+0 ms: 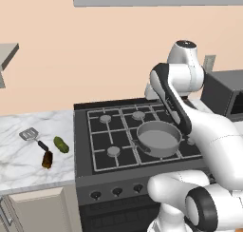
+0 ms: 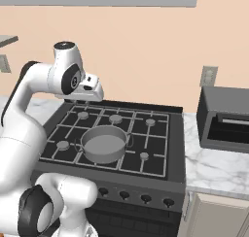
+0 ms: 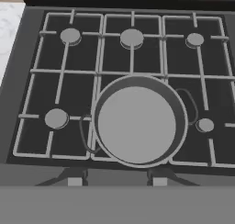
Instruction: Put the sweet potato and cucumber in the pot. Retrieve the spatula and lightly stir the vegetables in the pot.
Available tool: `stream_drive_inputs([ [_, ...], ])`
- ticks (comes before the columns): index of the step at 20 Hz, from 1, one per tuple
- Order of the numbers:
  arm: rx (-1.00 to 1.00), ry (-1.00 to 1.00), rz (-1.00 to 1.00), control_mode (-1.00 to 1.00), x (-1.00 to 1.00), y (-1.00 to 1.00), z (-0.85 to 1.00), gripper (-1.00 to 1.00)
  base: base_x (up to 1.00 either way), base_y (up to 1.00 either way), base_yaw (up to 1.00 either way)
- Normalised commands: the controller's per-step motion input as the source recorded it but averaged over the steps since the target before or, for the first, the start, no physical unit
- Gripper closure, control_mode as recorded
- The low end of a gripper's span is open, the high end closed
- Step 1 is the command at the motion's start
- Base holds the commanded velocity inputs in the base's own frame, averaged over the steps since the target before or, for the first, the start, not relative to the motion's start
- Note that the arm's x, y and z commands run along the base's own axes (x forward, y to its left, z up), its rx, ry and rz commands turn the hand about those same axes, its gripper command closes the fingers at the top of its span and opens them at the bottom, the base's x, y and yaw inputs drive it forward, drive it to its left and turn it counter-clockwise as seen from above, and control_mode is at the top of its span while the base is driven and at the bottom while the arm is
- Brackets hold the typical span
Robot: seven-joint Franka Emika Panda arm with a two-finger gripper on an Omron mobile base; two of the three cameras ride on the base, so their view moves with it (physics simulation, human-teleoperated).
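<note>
While the gripper point(image 3: 117, 179), jaws part-open and empty, hangs over the bare pot point(image 1: 158, 139) on the stove's front, the sweet potato point(image 1: 47, 159) and cucumber point(image 1: 61, 144) lie far left near the counter's front edge

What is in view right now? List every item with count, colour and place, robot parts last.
pot: one, grey, empty, on the stove's front middle burner.
stove: one, black, grey grates, set between the counters.
cucumber: one, green, on the left counter.
sweet potato: one, dark brown-orange, left counter, at the spatula's handle end.
spatula: one, grey head, black handle, left counter.
microwave: one, dark grey, on the right counter.
wall outlets: two, grey, one above the microwave, one on the wall left of the stove.
gripper: one, dark tips, above the stove's front edge, holding nothing.
</note>
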Motion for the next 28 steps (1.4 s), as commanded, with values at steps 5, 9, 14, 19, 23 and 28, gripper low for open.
stream_drive_inputs([
  [5,-0.05,0.00,0.04,-1.00,-0.24,0.44,-0.13,-1.00,0.00,0.00,0.00],
  [9,-0.09,0.02,0.08,-1.00,-0.12,1.00,-0.34,-1.00,0.00,0.00,0.00],
  [14,-0.04,0.32,0.02,-1.00,0.16,0.94,-0.27,-1.00,0.00,0.00,0.00],
  [19,0.01,0.08,0.01,-1.00,0.25,0.81,-0.21,-1.00,0.00,0.00,0.00],
  [23,0.00,0.05,0.03,-1.00,0.24,0.69,-0.19,-1.00,0.00,0.00,0.00],
  [28,0.00,0.07,0.03,-1.00,0.07,0.23,-0.38,-1.00,0.00,0.00,0.00],
])
